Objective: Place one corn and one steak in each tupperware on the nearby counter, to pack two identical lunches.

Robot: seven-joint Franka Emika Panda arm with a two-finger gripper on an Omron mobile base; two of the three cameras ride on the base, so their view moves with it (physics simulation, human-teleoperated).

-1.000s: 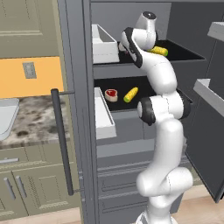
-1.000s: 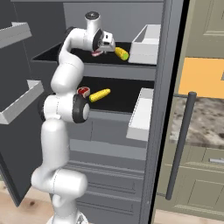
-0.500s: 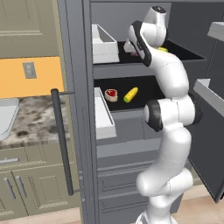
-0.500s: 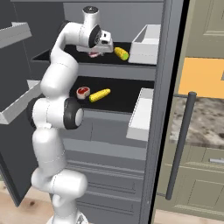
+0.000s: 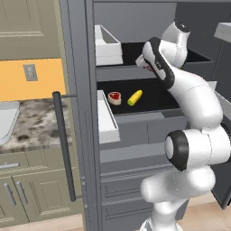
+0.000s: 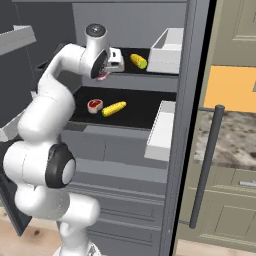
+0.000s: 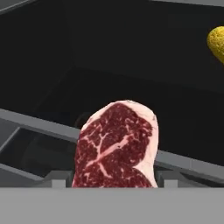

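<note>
My gripper is shut on a red marbled steak, held just off the front of the upper black shelf; the same steak peeks out under the hand. A yellow corn lies further back on that shelf, and the corn also sits at the right edge of the hand view. On the lower shelf lie a second steak and a second corn. A pale tupperware rests on the stone counter, cut off by the left edge.
White tall-sided bins stand at the shelves' door-side ends. The fridge's open door with its long bar handle separates the shelves from the counter. Beige cabinets sit below the counter. An open door shelf juts at the left.
The jaws have closed on the steak on the upper shelf. The hand has since drawn back and down to the shelf's front edge with it.
</note>
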